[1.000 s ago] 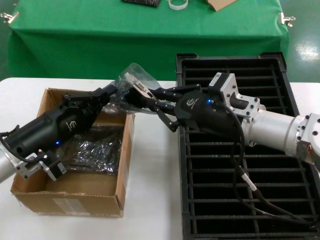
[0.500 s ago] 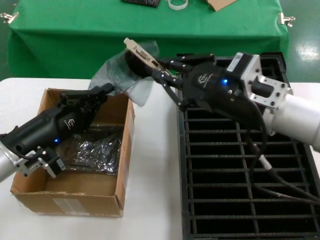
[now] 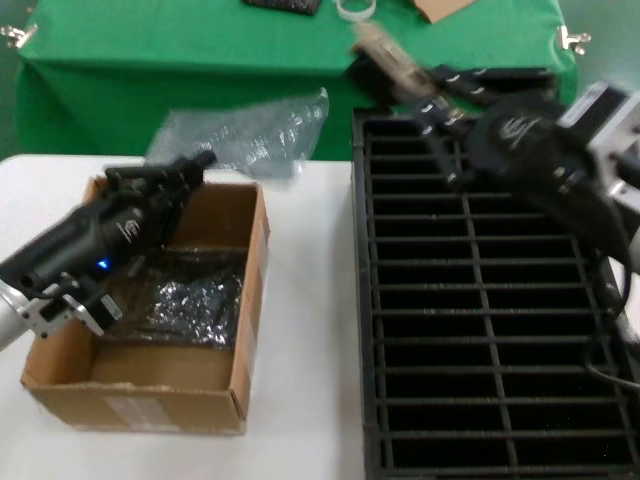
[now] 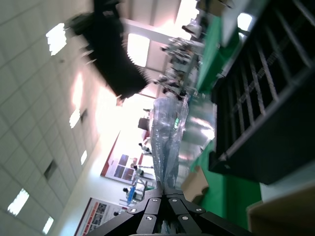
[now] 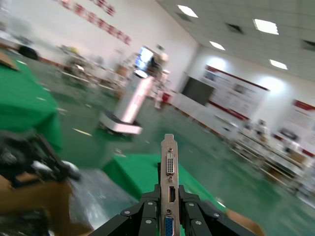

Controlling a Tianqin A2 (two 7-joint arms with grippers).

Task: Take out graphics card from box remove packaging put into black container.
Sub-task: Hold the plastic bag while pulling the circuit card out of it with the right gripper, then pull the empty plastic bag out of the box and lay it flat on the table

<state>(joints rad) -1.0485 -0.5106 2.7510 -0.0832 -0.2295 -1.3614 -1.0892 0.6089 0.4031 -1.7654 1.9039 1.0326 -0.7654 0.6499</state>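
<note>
Now our left gripper (image 3: 200, 160), fingers pressed together, pinches one end of the translucent grey-blue wrinkled plastic bag (image 3: 245, 128), which hangs in the air above the far edge of the brown corrugated cardboard box (image 3: 250, 300) and looks empty. Our right gripper (image 3: 425, 85) is raised over the far left corner of the large black slotted plastic tray (image 3: 470, 330), its fingers clamped on the small dark circuit board with the narrow silver end bracket (image 5: 168, 182); the right wrist view shows that bracket standing up between the fingers, a blue port at its lower end. From the head camera the card (image 3: 385, 50) is blurred, yet it is clearly apart from the bag. Another crinkled dark bag (image 3: 185, 300) lies inside the box. We judge the unwrapping step done, since card and bag are separate, and the placing step is beginning. Our next move calls for bringing the card down over one narrow slot, lining its thin edge with the slot, and lowering it gently before letting go, while the left arm can put the empty bag aside.
</note>
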